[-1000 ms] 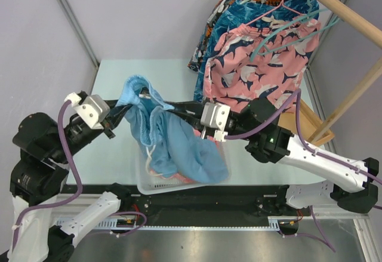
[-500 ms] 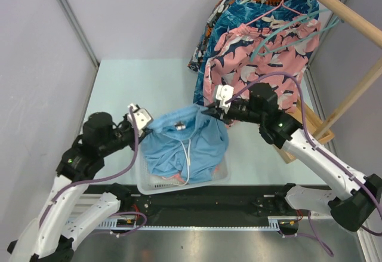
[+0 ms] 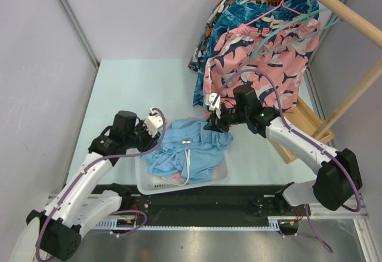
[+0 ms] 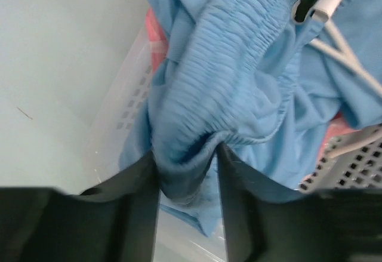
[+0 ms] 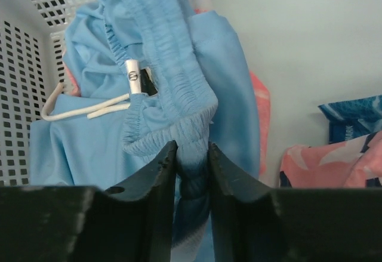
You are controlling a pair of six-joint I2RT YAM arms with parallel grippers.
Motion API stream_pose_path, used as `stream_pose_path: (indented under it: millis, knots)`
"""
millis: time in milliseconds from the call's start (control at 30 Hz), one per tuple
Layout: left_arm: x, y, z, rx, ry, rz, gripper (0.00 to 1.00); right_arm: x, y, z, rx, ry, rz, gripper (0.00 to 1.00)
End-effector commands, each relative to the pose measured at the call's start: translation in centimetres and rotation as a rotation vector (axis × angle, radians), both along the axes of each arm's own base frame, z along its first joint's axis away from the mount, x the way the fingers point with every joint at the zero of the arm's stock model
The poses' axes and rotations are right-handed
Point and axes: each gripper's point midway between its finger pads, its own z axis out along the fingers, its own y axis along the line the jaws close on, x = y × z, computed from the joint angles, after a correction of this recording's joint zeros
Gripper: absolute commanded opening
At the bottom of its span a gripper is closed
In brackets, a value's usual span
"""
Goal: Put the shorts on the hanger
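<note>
The light blue shorts (image 3: 190, 145) lie bunched over the white basket (image 3: 143, 184), with the white drawstring (image 3: 188, 156) showing. My left gripper (image 3: 156, 125) holds the left end of the elastic waistband; in the left wrist view a fold of the shorts (image 4: 239, 65) fills the gap of the left gripper (image 4: 188, 154). My right gripper (image 3: 213, 117) pinches the waistband's right end; in the right wrist view the shorts (image 5: 167, 47) sit squeezed in the right gripper (image 5: 192, 148). A mint-green hanger (image 3: 285, 30) hangs on the rod at the back right.
Pink shark-print shorts (image 3: 256, 65) and dark patterned clothes hang on the wooden rod (image 3: 340, 11) just behind my right arm. The wooden rack's foot (image 3: 310, 125) stands on the table's right side. Salmon-pink cloth (image 3: 173, 179) lies in the basket under the shorts.
Both arms have drawn back and come down, lowering the stretched shorts from above the table onto the basket. The fingers of both grippers stand a little wider on the waistband.
</note>
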Motion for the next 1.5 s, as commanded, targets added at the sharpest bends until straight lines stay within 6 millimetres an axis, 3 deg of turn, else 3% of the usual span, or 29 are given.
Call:
stream_pose_path:
  millis: [0, 67, 133, 233, 267, 333, 367, 433, 467, 533, 833, 967, 1100, 1200, 1300, 1367, 1467]
  knots:
    - [1.7, -0.2, 0.2, -0.027, -0.049, 0.017, 0.51, -0.6, -0.6, -1.2, -0.054, 0.002, 0.031, 0.45]
    - [2.4, 0.1, 0.7, -0.028, -0.072, 0.062, 0.67, -0.2, -1.3, -0.7, -0.064, -0.009, -0.012, 0.52]
    - [2.9, 0.5, 1.2, -0.026, -0.085, 0.088, 0.72, 0.1, -1.8, 0.4, -0.050, -0.028, -0.051, 0.61]
    - [3.7, 0.6, 3.7, -0.066, -0.103, 0.115, 0.80, 0.0, -2.9, 3.7, -0.005, -0.107, -0.109, 0.77]
    - [4.2, 0.5, 5.6, -0.089, -0.132, 0.115, 0.82, -0.4, -3.6, 5.9, 0.032, -0.154, -0.145, 0.81]
    - [4.1, 0.0, 7.4, -0.138, -0.133, 0.094, 0.84, -1.0, -4.4, 8.4, 0.074, -0.207, -0.172, 0.91]
    - [4.4, -0.5, 9.9, -0.166, -0.175, 0.078, 0.86, -1.8, -5.1, 10.3, 0.110, -0.253, -0.187, 0.94]
    - [4.2, -1.6, 12.0, -0.221, -0.190, 0.027, 0.91, -2.8, -5.8, 12.5, 0.155, -0.290, -0.204, 0.96]
    - [4.5, -1.9, 14.0, -0.245, -0.226, 0.015, 0.96, -2.9, -6.3, 13.4, 0.168, -0.308, -0.228, 0.97]
    - [4.9, -2.7, 16.3, -0.283, -0.257, -0.013, 0.97, -3.4, -7.5, 15.5, 0.212, -0.330, -0.298, 0.97]
    - [7.6, -6.2, 21.7, -0.406, -0.293, -0.115, 1.00, -2.9, -12.6, 24.4, 0.426, -0.433, -0.603, 0.94]
    - [8.1, -7.7, 22.1, -0.412, -0.295, -0.157, 1.00, -2.6, -16.1, 27.9, 0.560, -0.473, -0.754, 0.88]
    - [9.1, -8.3, 22.2, -0.427, -0.301, -0.151, 1.00, -0.5, -19.6, 30.7, 0.706, -0.485, -0.956, 0.87]
    - [9.5, -8.8, 22.2, -0.445, -0.291, -0.158, 1.00, 1.4, -20.1, 32.6, 0.829, -0.459, -1.017, 0.86]
    - [9.6, -9.1, 22.6, -0.459, -0.297, -0.164, 1.00, 3.8, -21.1, 34.0, 0.979, -0.386, -1.124, 0.78]
    - [9.6, -9.1, 23.0, -0.463, -0.308, -0.165, 1.00, 5.1, -22.9, 34.7, 1.079, -0.357, -1.238, 0.74]
    - [9.5, -8.9, 23.5, -0.466, -0.328, -0.163, 1.00, 6.8, -22.4, 35.5, 1.158, -0.303, -1.232, 0.73]
